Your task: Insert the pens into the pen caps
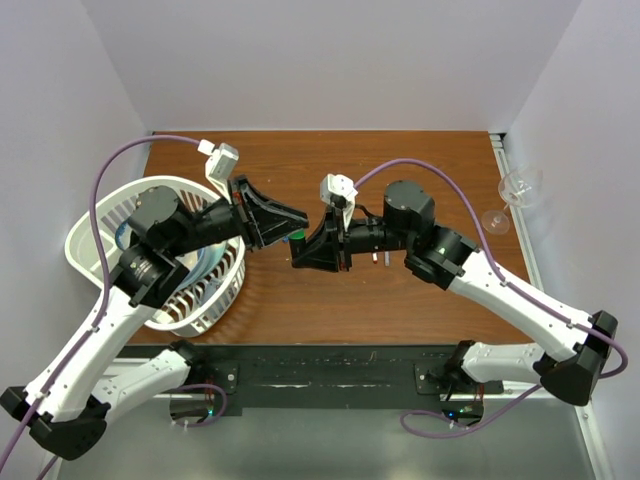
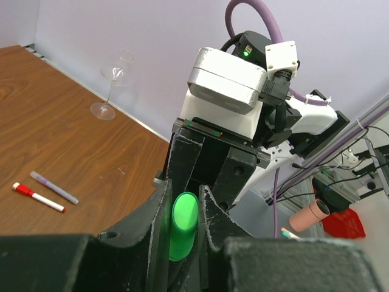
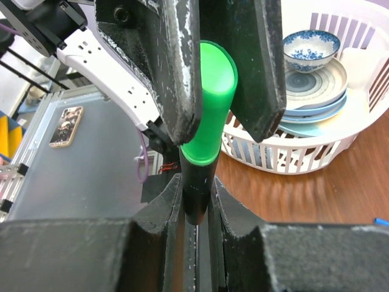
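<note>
My left gripper point(image 1: 297, 224) point(image 2: 182, 196) is shut on the green cap point(image 2: 182, 225), seen between its jaws. My right gripper point(image 1: 300, 254) point(image 3: 197, 193) is shut on the black marker point(image 3: 196, 194). The green cap point(image 3: 213, 103) sits on the marker's end, in line with it, and the left gripper's fingers point(image 3: 173, 67) clamp it from above. The two grippers meet tip to tip above the table's middle, with the cap point(image 1: 298, 237) between them. Two thin pens lie on the table in the left wrist view: one with a red end point(image 2: 37, 197), one greyish purple point(image 2: 55, 187).
A white basket point(image 1: 92, 222) with bowls and plates stands at the table's left and also shows in the right wrist view point(image 3: 316, 152). A wine glass point(image 1: 515, 192) point(image 2: 112, 85) stands at the far right edge. A small blue bit point(image 3: 380, 221) lies on the table.
</note>
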